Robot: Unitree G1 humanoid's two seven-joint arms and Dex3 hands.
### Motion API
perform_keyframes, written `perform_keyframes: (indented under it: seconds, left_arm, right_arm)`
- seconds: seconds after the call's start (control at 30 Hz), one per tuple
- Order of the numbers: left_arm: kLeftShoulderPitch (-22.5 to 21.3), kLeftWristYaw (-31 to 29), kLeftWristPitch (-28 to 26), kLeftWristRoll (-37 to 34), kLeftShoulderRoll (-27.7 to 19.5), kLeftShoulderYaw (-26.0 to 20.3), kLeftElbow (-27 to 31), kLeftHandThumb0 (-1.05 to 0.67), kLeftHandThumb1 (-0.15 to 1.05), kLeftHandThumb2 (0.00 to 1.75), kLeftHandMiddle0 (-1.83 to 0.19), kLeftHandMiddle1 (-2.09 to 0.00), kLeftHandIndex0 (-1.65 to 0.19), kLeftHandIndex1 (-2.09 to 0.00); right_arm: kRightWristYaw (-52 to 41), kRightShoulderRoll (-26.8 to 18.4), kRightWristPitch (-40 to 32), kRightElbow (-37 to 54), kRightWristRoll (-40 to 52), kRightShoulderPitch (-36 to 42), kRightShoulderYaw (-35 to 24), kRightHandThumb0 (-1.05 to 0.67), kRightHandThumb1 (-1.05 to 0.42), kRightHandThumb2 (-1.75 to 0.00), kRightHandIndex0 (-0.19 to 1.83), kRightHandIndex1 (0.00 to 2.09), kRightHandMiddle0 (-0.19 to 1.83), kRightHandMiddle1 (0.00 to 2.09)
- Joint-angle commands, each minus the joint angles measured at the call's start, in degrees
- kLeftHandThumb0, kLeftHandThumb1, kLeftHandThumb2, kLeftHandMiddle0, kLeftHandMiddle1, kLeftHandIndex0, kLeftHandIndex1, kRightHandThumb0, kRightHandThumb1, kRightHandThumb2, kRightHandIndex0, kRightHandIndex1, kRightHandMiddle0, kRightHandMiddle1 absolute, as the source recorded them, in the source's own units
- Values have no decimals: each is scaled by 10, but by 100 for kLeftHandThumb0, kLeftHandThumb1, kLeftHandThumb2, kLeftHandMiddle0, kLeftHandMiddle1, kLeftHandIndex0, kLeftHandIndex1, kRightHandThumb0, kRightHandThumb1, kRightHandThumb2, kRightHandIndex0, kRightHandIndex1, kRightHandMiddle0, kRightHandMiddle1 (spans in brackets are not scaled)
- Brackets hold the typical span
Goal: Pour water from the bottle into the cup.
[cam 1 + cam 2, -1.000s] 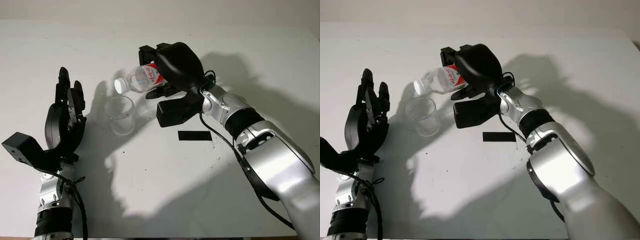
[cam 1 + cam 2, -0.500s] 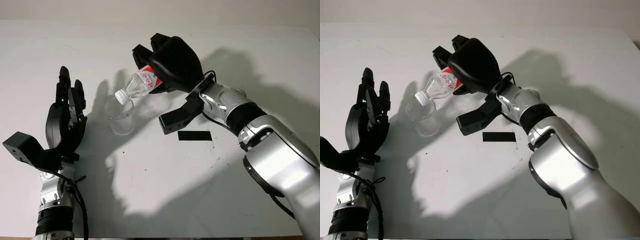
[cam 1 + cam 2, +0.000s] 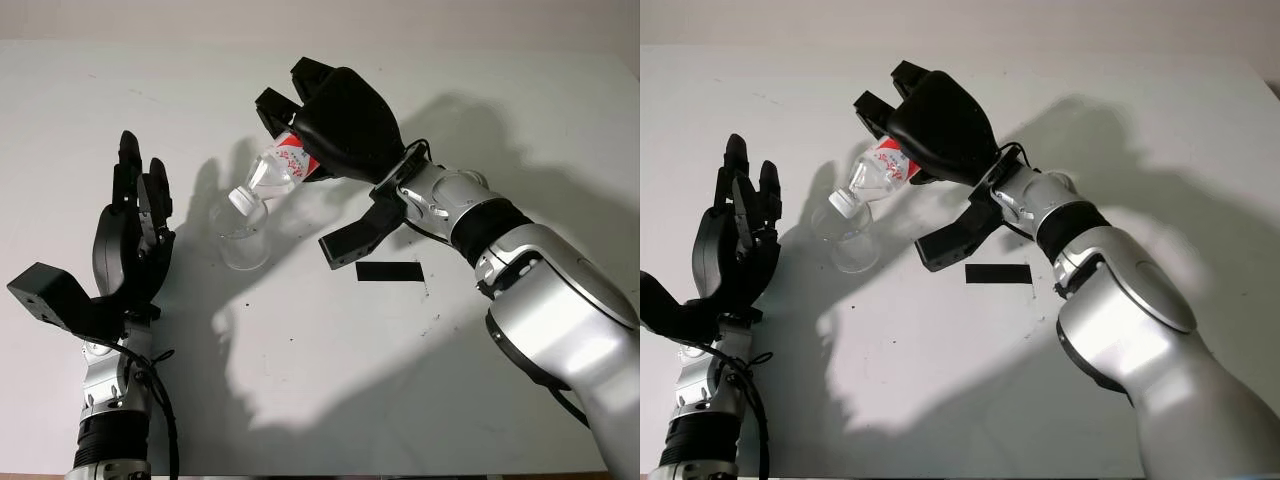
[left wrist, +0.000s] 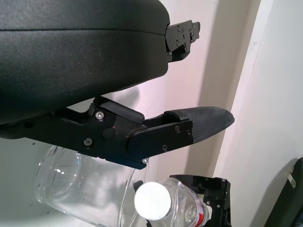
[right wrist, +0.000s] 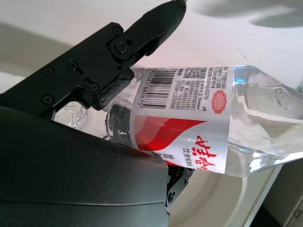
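The bottle (image 3: 278,170) hangs in the air over the middle of the white table (image 3: 330,380), tipped steeply with its neck pointing down and toward the table's left edge. It is clear plastic with a red and white label, and its white cap (image 3: 241,198) is on. The cap sits right at the rim of the cup (image 3: 241,232), over the side of the rim nearer the bottle. The cup is a clear plastic tumbler standing upright on the table, left of centre.

The right hand (image 3: 335,125) is wrapped around the body of the bottle, its black shell over the top of the label and its fingers (image 5: 118,56) pressed against the plastic, as the right wrist view shows up close. The right arm (image 3: 540,290) reaches in from the table's near right corner, casting a broad shadow behind it.

Well to the right of the cup, a small strip of black tape (image 3: 389,271) lies flat on the table.

The left hand (image 3: 132,235) is raised above the table near its left edge, beside the cup but apart from it, open and holding nothing, with its fingers pointing toward the far edge. From the left wrist view the cup and the capped bottle neck sit beyond its fingers.
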State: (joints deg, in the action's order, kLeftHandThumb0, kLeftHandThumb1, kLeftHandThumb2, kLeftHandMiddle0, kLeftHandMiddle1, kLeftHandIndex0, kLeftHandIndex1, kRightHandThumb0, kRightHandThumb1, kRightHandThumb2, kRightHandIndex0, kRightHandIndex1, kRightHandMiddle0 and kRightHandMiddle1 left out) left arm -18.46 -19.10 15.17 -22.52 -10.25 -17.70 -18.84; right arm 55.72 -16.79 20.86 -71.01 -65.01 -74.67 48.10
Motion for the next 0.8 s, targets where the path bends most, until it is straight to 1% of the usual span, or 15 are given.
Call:
perform_keyframes:
  seconds: [0.0, 0.07, 0.1, 0.17, 0.23, 0.27, 0.37, 0.43, 0.53, 0.6, 0.67, 0.73, 0.77]
  left_arm:
    - [12, 0, 6, 3, 11, 3, -10, -73, 105, 62, 19, 0, 19, 0]
    - [12, -2, 6, 2, 10, 2, -11, -73, 105, 62, 19, 0, 19, 0]
    - [12, -3, 6, 1, 10, 2, -11, -73, 105, 62, 19, 0, 19, 0]
    - [13, -2, 5, 2, 9, 2, -10, -73, 105, 62, 19, 0, 19, 0]
    - [13, -2, 5, 3, 8, 2, -10, -73, 105, 63, 19, 0, 19, 0]
    - [13, -1, 5, 4, 8, 3, -10, -73, 105, 63, 19, 0, 19, 0]
    - [12, 1, 4, 6, 8, 2, -10, -72, 105, 64, 19, 0, 19, 0]
    - [12, 1, 4, 6, 8, 2, -10, -72, 105, 64, 19, 0, 19, 0]
    - [12, -2, 3, 3, 8, 0, -11, -72, 105, 63, 19, 0, 19, 0]
    - [13, -2, 2, 1, 8, 0, -10, -73, 105, 63, 19, 0, 19, 0]
    - [13, -2, 3, 3, 8, 0, -10, -73, 105, 63, 19, 0, 19, 0]
    - [14, -3, 3, 3, 8, 0, -10, -73, 105, 63, 19, 0, 19, 0]
    - [15, -3, 4, 3, 9, 0, -9, -73, 105, 63, 19, 0, 19, 0]
  right_arm:
    - [11, -2, -4, 7, 0, -20, 0, -47, -103, -5, 112, 209, 47, 196]
    - [15, -2, 0, 5, 0, -21, 2, -46, -103, -5, 112, 209, 49, 196]
    - [15, -2, 1, 5, 0, -21, 2, -46, -104, -6, 112, 209, 51, 202]
    - [25, -1, -5, 3, -5, -22, 7, -46, -103, -5, 113, 209, 52, 206]
    - [29, 0, -8, 2, -6, -22, 9, -46, -103, -5, 113, 209, 51, 204]
    - [21, 2, 2, 1, 7, -19, 0, -46, -103, -5, 113, 209, 51, 204]
    - [-6, 7, 31, -2, 49, -10, -28, -45, -104, -6, 115, 209, 59, 209]
    - [-49, 9, 61, -2, 94, -2, -60, -42, -105, -13, 116, 209, 72, 209]
    - [-139, 10, 89, 5, 172, 14, -116, -40, -105, -22, 115, 209, 83, 209]
    - [-181, 11, 93, 13, 211, 24, -146, -40, -105, -24, 117, 209, 88, 209]
    - [-266, 19, 106, 18, 300, 44, -213, -40, -105, -23, 116, 209, 90, 209]
    - [-371, 28, 113, 25, 405, 65, -288, -38, -105, -26, 112, 209, 87, 209]
    - [-405, 30, 111, 30, 437, 72, -310, -36, -105, -27, 109, 209, 85, 209]
